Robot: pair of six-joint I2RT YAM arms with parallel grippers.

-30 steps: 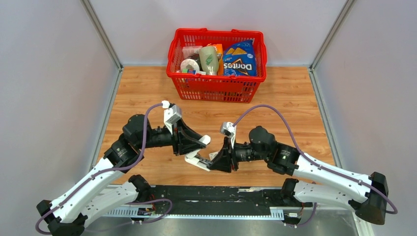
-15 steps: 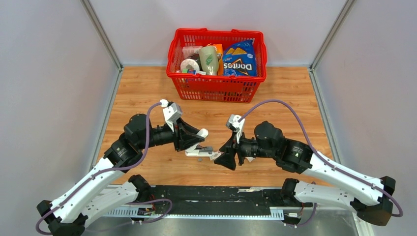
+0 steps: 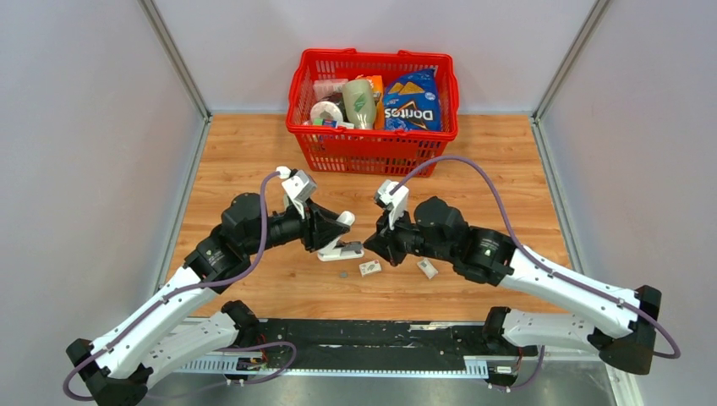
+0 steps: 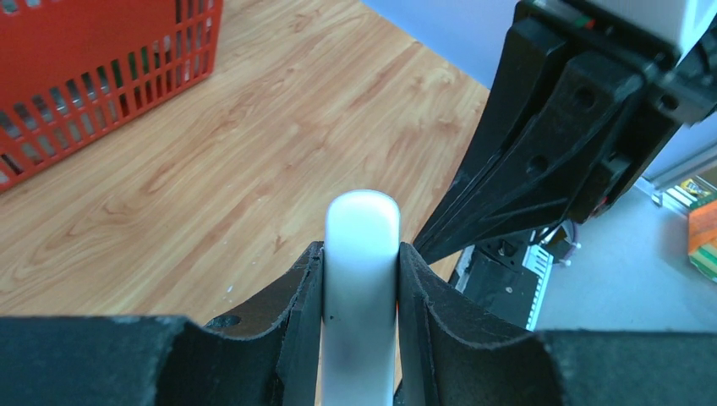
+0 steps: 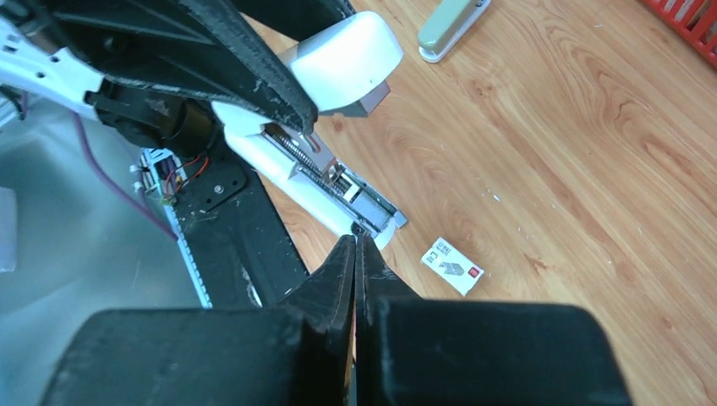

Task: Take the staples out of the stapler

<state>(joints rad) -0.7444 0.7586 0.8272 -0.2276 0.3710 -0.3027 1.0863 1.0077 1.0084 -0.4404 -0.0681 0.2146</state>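
Note:
The white stapler (image 3: 344, 250) is pinched across its width by my left gripper (image 3: 336, 238), which holds it above the wood. It hangs hinged open, the rounded cover (image 5: 347, 61) raised over the base. The base's metal channel (image 5: 342, 182) and its spring are bare. In the left wrist view the stapler (image 4: 362, 262) fills the gap between both pads. My right gripper (image 5: 355, 243) is shut, and its tips touch the front end of that channel. I cannot make out staples in the channel or between the tips.
A red basket (image 3: 372, 148) of groceries stands at the back. Two small white staple boxes (image 3: 369, 268) (image 3: 428, 269) and a coin-like disc (image 3: 343, 274) lie on the wood under the arms. In the right wrist view a grey-green bar (image 5: 452, 25) lies beyond the stapler.
My right gripper shut and moved back from the near edge to the stapler's front end. The left gripper carried the stapler a little farther from the near edge.

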